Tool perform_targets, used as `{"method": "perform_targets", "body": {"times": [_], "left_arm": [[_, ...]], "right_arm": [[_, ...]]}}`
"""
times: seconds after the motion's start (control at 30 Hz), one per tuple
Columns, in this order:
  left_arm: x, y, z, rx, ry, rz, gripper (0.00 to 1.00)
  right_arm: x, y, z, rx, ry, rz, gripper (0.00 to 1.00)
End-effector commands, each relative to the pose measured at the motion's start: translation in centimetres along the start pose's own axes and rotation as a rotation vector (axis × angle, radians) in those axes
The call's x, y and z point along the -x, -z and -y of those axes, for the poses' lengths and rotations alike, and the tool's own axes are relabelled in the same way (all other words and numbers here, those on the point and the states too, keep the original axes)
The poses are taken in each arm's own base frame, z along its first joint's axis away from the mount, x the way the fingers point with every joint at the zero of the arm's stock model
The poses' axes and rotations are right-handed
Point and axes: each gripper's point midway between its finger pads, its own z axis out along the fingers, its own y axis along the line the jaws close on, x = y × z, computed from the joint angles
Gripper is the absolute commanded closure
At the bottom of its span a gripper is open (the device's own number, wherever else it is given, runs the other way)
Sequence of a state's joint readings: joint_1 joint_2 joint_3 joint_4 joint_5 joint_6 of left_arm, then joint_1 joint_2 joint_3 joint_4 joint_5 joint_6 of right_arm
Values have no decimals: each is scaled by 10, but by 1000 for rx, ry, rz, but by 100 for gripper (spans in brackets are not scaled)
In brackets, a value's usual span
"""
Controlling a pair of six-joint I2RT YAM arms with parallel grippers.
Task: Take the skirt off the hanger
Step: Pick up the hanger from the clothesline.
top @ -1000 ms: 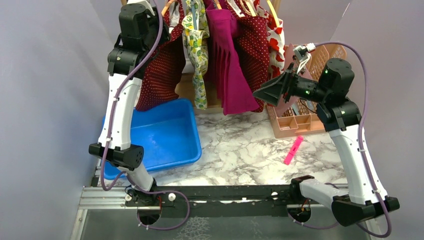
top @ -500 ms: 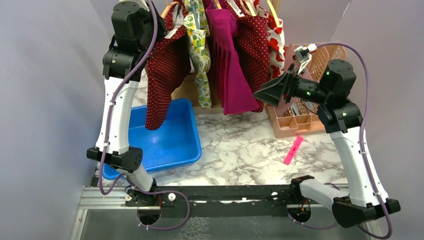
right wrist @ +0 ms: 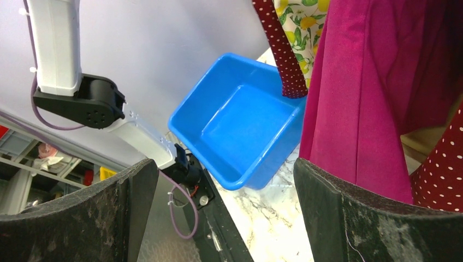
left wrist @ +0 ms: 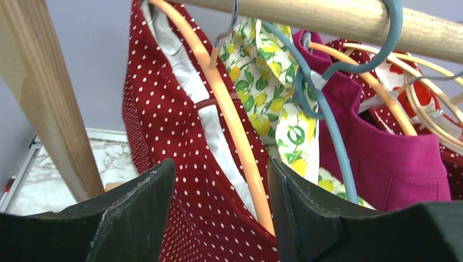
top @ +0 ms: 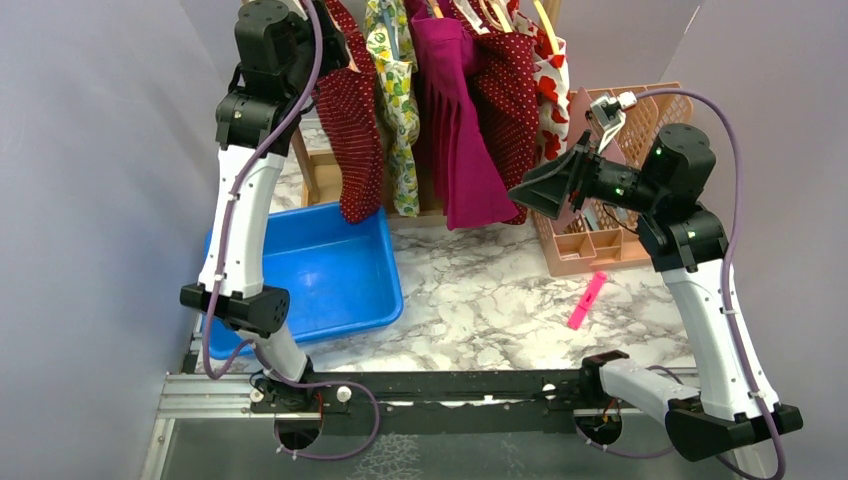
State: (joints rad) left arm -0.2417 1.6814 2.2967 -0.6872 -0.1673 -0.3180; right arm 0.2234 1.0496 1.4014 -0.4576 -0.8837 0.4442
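The dark red polka-dot skirt (top: 350, 130) hangs straight down at the left end of the rail, its hem just above the blue bin. In the left wrist view the skirt (left wrist: 164, 120) with its white lining sits on an orange hanger (left wrist: 229, 114). My left gripper (left wrist: 219, 164) is open, its jaws standing either side of the skirt's top edge and the hanger arm, with gaps on both sides. From above, the left gripper (top: 322, 40) is up by the rail. My right gripper (top: 520, 188) is open and empty beside a magenta garment (top: 460, 150).
A blue bin (top: 300, 215) sits under the skirt. On the wooden rail (left wrist: 327, 16) also hang a lemon-print garment (top: 395, 90) and other red pieces. A wooden post (left wrist: 49, 109) stands left. A peach basket (top: 590, 240) and a pink peg (top: 586, 300) lie right.
The left jaws have widened. The skirt, which was drawn out to the left over the bin, has swung back to hang straight. The right arm has barely moved.
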Motion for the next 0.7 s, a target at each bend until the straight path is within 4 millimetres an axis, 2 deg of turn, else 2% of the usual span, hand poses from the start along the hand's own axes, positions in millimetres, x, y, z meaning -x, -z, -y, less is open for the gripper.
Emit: {"method": "perform_targets", "body": {"times": [0.0, 0.27, 0.37, 0.67], "left_arm": [[1, -23, 1, 11, 1, 16, 32], [-5, -51, 13, -36, 54, 8, 31], [-10, -56, 10, -30, 78, -4, 39], [-6, -66, 8, -53, 138, 13, 56]], "right_arm": [[5, 2, -5, -1, 34, 16, 1], [8, -2, 4, -26, 39, 12, 1], [10, -3, 6, -33, 46, 13, 1], [11, -7, 11, -36, 41, 5, 1]]}}
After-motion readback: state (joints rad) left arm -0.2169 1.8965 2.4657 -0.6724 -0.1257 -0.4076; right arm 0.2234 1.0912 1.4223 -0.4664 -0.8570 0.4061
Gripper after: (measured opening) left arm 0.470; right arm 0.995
